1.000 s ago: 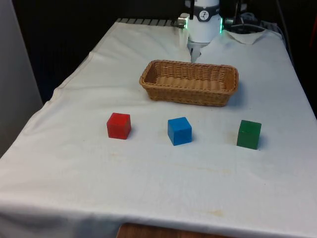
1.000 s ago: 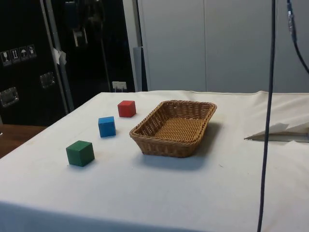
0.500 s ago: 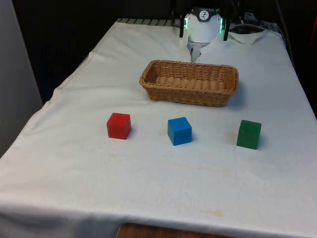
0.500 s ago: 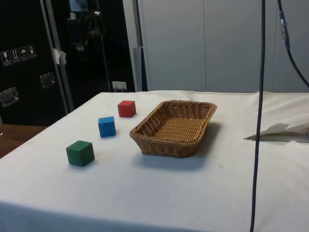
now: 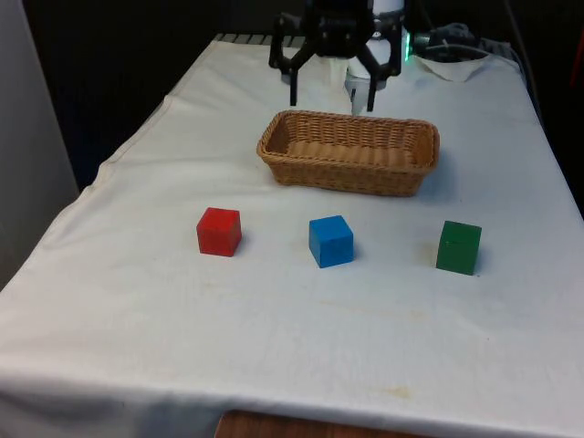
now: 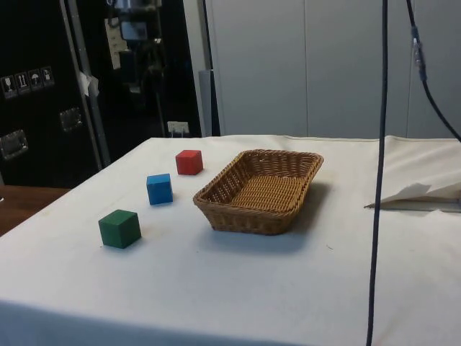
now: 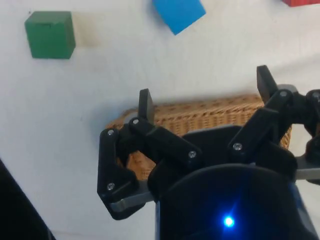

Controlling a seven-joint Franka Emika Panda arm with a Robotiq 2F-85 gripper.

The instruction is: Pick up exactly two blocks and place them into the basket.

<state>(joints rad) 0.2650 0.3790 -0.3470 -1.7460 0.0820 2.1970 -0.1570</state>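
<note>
Three blocks lie in a row on the white cloth: a red block [image 5: 219, 231] [image 6: 189, 162], a blue block [image 5: 330, 241] [image 6: 159, 189] and a green block [image 5: 458, 246] [image 6: 119, 228]. Behind them stands an oblong wicker basket [image 5: 347, 178] [image 6: 248, 216] with nothing in it. My gripper [image 5: 332, 91] hangs open above the basket's far side, with nothing between its fingers. In the wrist view the gripper [image 7: 205, 92] spreads over the basket [image 7: 200, 117], with the green block [image 7: 50, 34], blue block [image 7: 178, 12] and red block [image 7: 302, 2] beyond it.
A folded white sheet [image 5: 452, 64] [image 6: 418, 194] lies at the table's far end, on the front view's right. A dark cable [image 6: 378, 180] hangs down in front of the side camera. Bare cloth stretches between the blocks and the near table edge.
The gripper has swung down into the front view, and its open fingers now show above the basket's far side. The blocks and the basket have not moved.
</note>
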